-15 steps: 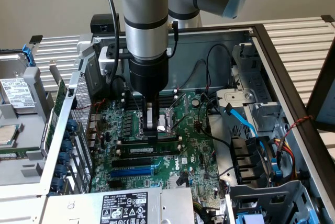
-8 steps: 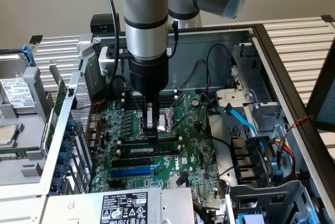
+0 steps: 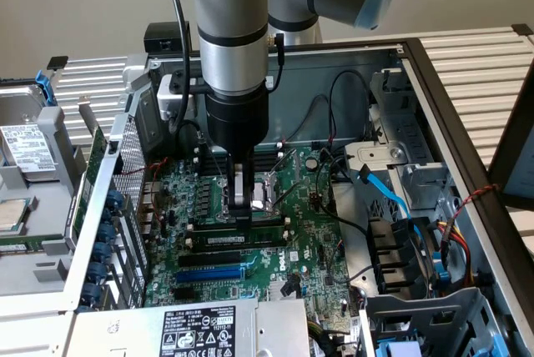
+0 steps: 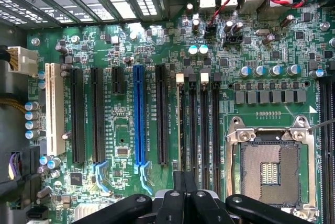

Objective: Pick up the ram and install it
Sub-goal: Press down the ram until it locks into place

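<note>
gripper (image 4: 184,182) over memory slots (image 4: 199,124) | ram (image 3: 242,238) seated | labels unreadable

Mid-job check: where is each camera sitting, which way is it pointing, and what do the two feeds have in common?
Exterior view: off the arm, above the open computer case, looking down at the motherboard; the arm's silver column and claw descend near the ram.
Wrist view: on the wrist, facing straight down at the motherboard; the claw shows at the frame's edge.
Shared: the long blue slot and the CPU socket.
</note>
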